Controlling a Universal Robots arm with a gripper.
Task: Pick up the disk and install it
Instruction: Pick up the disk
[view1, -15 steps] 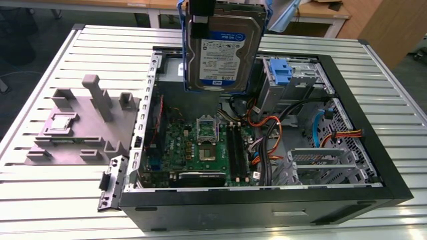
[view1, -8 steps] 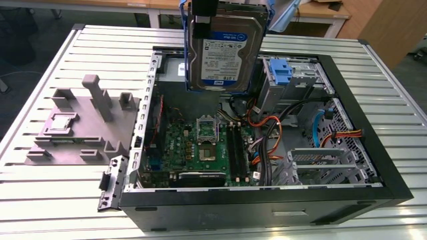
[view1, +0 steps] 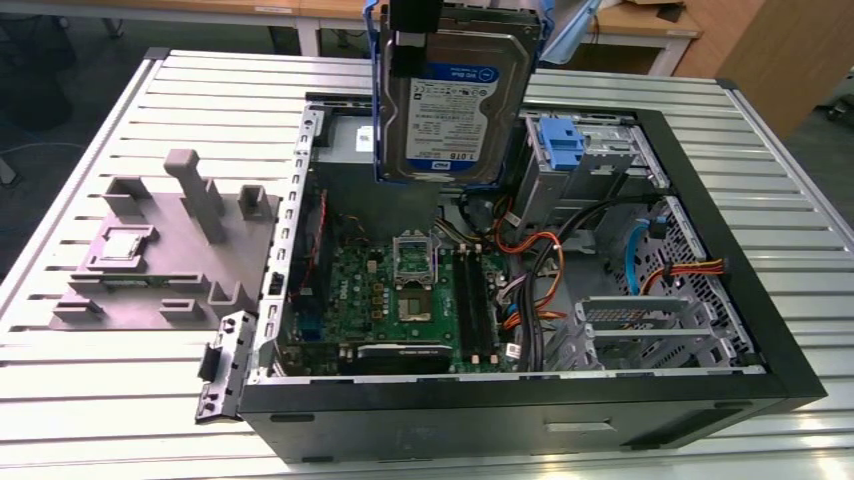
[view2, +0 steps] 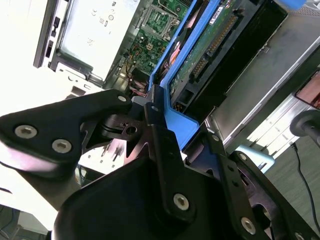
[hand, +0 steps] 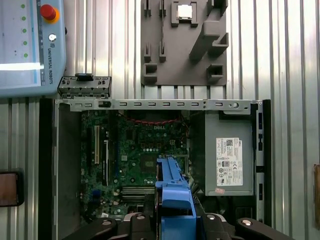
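- Resting on the slatted metal table (view1: 94, 400), outside the computer case (view1: 767, 340) and toward the exterior view's left: a grey fixture block (view1: 160, 250) with upright posts, just beside the case's swung-out side bracket.
- Lying flat on the floor of the computer case, in the half nearest the fixture block: the green motherboard (view1: 400, 290), its processor socket facing up.
- Hanging upright above the computer case, over its far end and clear of the motherboard: the disk (view1: 454, 110), its white label with the blue band facing the exterior camera and its blue carrier framing both long sides.
- Clenching on the disk: the gripper (view2: 177, 120), with its black fingers (view2: 160, 145) pinching the end of the blue carrier in the second wrist view and the drive's circuit-board side showing beyond them.
- Sitting inside the computer case, just beside the disk toward the exterior view's right: a bare blue bracket (view1: 563, 140) in a metal drive cage.
- Trailing across the inside of the computer case, between the motherboard and the wall on the exterior view's right: orange and black cables (view1: 541, 265), near a metal bay (view1: 641, 325).
- Showing in the first wrist view, in a corner of the computer case beside the motherboard: a grey power-supply box (hand: 227, 155).
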